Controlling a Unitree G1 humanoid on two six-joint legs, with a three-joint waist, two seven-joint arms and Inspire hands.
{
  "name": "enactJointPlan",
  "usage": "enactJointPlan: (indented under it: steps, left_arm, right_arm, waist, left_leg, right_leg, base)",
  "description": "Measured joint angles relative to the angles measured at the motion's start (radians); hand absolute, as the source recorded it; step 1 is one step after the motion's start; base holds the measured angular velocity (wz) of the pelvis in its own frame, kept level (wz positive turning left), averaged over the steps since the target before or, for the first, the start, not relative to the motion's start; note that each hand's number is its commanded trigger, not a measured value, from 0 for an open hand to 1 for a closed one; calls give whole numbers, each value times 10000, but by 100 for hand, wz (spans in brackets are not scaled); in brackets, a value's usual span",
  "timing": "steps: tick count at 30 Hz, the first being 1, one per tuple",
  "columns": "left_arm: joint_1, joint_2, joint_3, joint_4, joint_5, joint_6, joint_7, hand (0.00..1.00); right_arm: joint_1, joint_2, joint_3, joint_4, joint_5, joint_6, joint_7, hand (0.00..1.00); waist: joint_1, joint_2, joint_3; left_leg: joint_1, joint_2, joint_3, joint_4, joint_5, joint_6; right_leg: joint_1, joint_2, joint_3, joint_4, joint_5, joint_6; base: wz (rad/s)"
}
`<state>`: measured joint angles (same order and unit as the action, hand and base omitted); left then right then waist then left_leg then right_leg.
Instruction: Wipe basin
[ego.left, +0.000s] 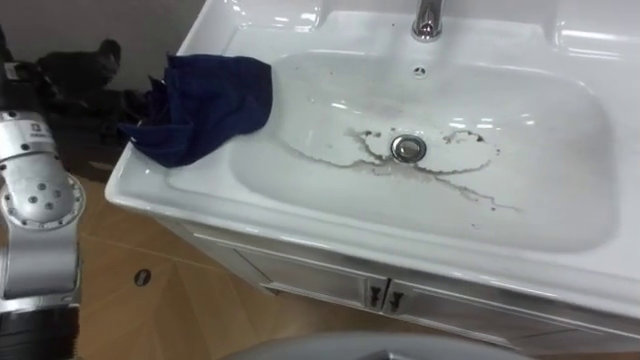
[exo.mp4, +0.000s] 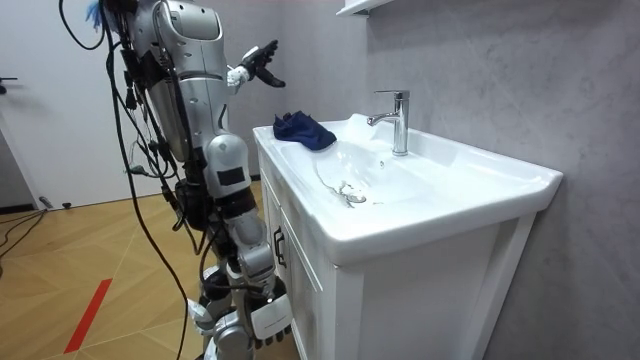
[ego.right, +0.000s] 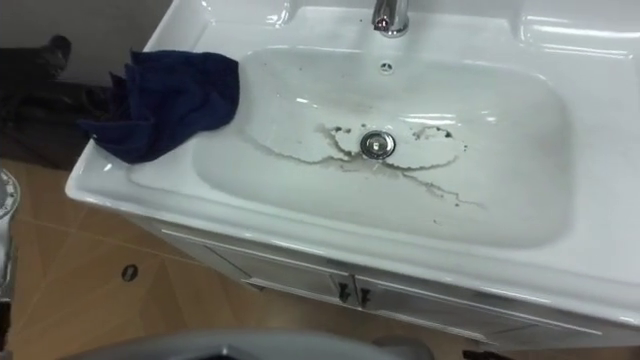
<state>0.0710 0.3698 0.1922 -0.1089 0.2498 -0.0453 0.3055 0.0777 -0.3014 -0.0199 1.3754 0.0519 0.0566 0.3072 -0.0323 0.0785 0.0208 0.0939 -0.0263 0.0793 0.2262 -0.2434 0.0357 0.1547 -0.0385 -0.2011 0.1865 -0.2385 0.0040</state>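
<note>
The basin (ego.left: 540, 170) is seen unwiped (streaks ring the drain (ego.left: 408, 149)). The cloth (ego.left: 205, 100) is left ungrasped, the left robot hand (exo.mp4: 256, 62) released.

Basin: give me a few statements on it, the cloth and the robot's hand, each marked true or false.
1. The dark blue cloth lies bunched on the left rim of the basin. True.
2. The left hand grips the cloth. False: in the room view it is raised in the air, apart from the cloth, with its fingers open.
3. Dark streaks spread across the bowl around the drain. True.
4. Water runs from the faucet. False: no stream falls from it.
</note>
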Motion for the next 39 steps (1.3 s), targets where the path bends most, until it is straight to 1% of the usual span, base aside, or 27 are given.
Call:
enactJointPlan:
  steps: [4, 6, 10, 12, 13, 16, 17, 18, 21, 23, 24, 26, 32, 33, 36, 39]
  left_arm:
    - [-1, -8, -242, 302, 38, 43, -446, 0]
    - [0, -44, -376, 318, 259, 172, -791, 0]
    - [1, -84, -574, 338, 267, 209, -1080, 0]
    - [0, -108, -827, 551, 276, 209, -1145, 0]
    - [0, -127, -863, 648, 276, 210, -1162, 0]
    - [0, -249, -1025, 1171, 276, 223, -1225, 0]
    - [0, -328, -1041, 1309, 276, 225, -1225, 0]
    - [0, -347, -1100, 1420, 276, 225, -1227, 0]
    - [0, -456, -1179, 1740, 281, 219, -1358, 0]
    - [0, -457, -1205, 2019, 285, 216, -1460, 0]
    - [0, -457, -1204, 2206, 285, 218, -1488, 0]
    - [0, -457, -1210, 2337, 284, 220, -1504, 0]
    - [0, -457, -1437, 2989, 509, 240, -1502, 0]
    - [0, -458, -1535, 3114, 613, 268, -1504, 0]
    - [0, -463, -1563, 3179, 737, 330, -1590, 0]
    - [-1, -464, -1563, 3209, 783, 338, -1608, 0]
  right_arm:
    - [-35, 17, 5, 9, -28, 48, 0, 0]
    - [-29, 87, -6, 7, -175, 84, -5, 0]
    - [22, 234, -1, -21, -222, 85, -47, 0]
    - [-2, 246, 2, -106, -236, 87, -69, 0]
    - [2, 247, 2, -128, -246, 85, -77, 0]
    - [12, 249, 88, -125, -249, 67, -98, 0]
    - [10, 248, 85, -117, -279, 72, -99, 0]
    - [11, 247, 83, -113, -372, 84, -96, 0]
    - [-7, 190, 75, -119, -547, 93, -91, 0]
    - [-3, 148, 83, -118, -575, 95, -73, 0]
    - [-4, 122, 91, -117, -576, 96, -56, 0]
    - [-9, 87, 206, -115, -575, 99, -37, 0]
    - [-11, 91, 295, -177, -572, 121, -72, 0]
    - [-13, 90, 340, -224, -572, 191, -74, 0]
    - [-42, 92, 387, -259, -575, 296, -75, 0]
    - [-63, 90, 392, -257, -574, 318, -76, 0]
  waist:
    - [-78, -19, -28]
    - [-155, -104, -62]
    - [-204, -217, -93]
    - [-197, -256, -104]
    - [-202, -257, -100]
    - [-321, -247, -95]
    - [-412, -226, -89]
    - [-450, -200, -90]
    - [-466, -97, -82]
    - [-469, -66, -83]
    - [-466, -10, -113]
    - [-464, 14, -126]
    - [-476, 22, -128]
    - [-463, 23, -129]
    - [-462, 12, -130]
    - [-460, 1, -122]
  left_leg:
    - [47, 4, 9, -29, 1, -1]
    - [51, 9, 23, -22, 3, -4]
    - [73, 23, 84, -19, 3, -4]
    - [77, 124, 237, -19, 3, -4]
    - [77, 129, 254, -19, 3, -4]
    - [71, 138, 281, -12, 3, -3]
    - [48, 146, 281, -17, 2, -2]
    - [42, 155, 278, -38, -3, 0]
    - [33, 174, 311, -119, -10, 7]
    - [33, 191, 362, -114, -9, 6]
    - [29, 202, 432, -113, -8, 4]
    - [24, 207, 495, -85, -6, 1]
    - [42, 213, 546, -62, -6, 2]
    - [39, 213, 545, -61, -6, 2]
    - [35, 222, 542, -57, -7, 2]
    - [34, 225, 540, -48, -7, 2]
  right_leg:
    - [16, 12, 42, -2, 1, -1]
    - [23, 15, 51, -2, 1, -2]
    - [43, 20, 118, -3, 9, -12]
    - [36, 43, 239, -7, 63, -12]
    - [29, 48, 267, -13, 77, -14]
    - [21, 58, 311, -11, 114, -10]
    - [13, 69, 322, -8, 131, -8]
    - [9, 80, 331, -3, 145, -11]
    - [-36, 98, 395, 16, 176, -24]
    - [-55, 117, 450, 26, 185, -36]
    - [-90, 130, 502, 34, 192, -47]
    - [-134, 140, 575, 47, 197, -52]
    - [-148, 132, 629, 53, 204, -39]
    - [-146, 132, 628, 54, 205, -39]
    - [-145, 136, 623, 56, 205, -39]
    - [-140, 138, 620, 60, 205, -39]
  base:
    - [0]
    - [0]
    - [-5]
    - [-16]
    - [-14]
    - [-4]
    - [0]
    - [0]
    - [-6]
    - [-9]
    - [-12]
    - [-11]
    - [-2]
    - [0]
    - [0]
    - [0]
